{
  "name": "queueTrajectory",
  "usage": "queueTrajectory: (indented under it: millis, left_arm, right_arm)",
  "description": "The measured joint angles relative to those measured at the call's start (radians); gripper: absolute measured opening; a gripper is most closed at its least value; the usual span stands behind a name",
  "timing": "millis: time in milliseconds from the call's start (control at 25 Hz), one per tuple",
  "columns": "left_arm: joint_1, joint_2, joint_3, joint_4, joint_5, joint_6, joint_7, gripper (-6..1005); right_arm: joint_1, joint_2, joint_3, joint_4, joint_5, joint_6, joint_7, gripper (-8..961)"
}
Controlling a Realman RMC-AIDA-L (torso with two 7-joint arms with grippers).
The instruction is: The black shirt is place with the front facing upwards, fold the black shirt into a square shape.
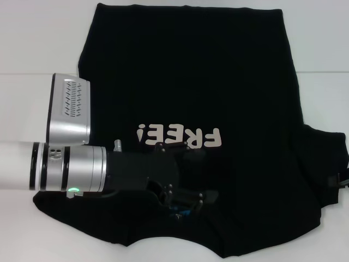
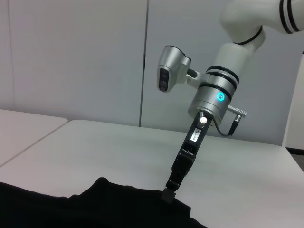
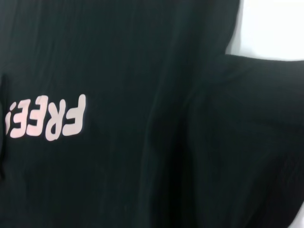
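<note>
Shirt: the black shirt (image 1: 218, 82) lies flat on the white bench (image 1: 32, 49), lettering up, under both pincers
Left pincer (image 1: 188, 177): over the chest; spread wide
Right pincer (image 2: 168, 194): tips touch the sleeve edge; grip cannot be told

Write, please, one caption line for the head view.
Left gripper over large black cloth shirt with white "FREE!" letters, spread on white table.

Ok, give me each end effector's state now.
Left end effector: open, over the black shirt near its collar.
Right end effector: at the shirt's edge; state cannot be told.
</note>
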State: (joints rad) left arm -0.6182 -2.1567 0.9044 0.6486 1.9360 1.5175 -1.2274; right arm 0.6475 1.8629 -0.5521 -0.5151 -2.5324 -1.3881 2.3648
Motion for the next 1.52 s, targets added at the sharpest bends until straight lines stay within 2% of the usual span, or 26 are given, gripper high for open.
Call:
queueTrajectory:
  millis: [360, 440, 600, 760, 960, 1520]
  left_arm:
    - [-0.007, 0.000, 0.002, -0.003, 0.002, -0.009, -0.011, 937]
    - [-0.007, 0.000, 0.002, -0.003, 0.001, -0.009, -0.013, 937]
    - [-0.003, -0.001, 0.001, 0.000, -0.003, -0.008, -0.022, 937]
    - [0.000, -0.003, 0.000, -0.003, -0.004, -0.008, -0.023, 937]
    - [0.007, -0.006, -0.001, -0.006, -0.005, -0.008, -0.024, 937]
    - [0.012, -0.008, -0.010, -0.006, -0.008, -0.007, -0.036, 937]
  right_arm:
    - [-0.014, 0.011, 0.009, -0.015, 0.007, 0.018, -0.007, 107]
    - [-0.022, 0.016, 0.016, -0.039, 0.008, 0.020, -0.007, 12]
    - [-0.042, 0.021, 0.057, -0.091, 0.008, 0.014, -0.012, 19]
    - [-0.050, 0.013, 0.090, -0.105, 0.009, 0.003, -0.036, 26]
    - [-0.050, -0.002, 0.090, -0.112, 0.009, -0.001, -0.050, 34]
    - [-0.041, -0.014, 0.085, -0.151, 0.008, 0.008, -0.127, 59]
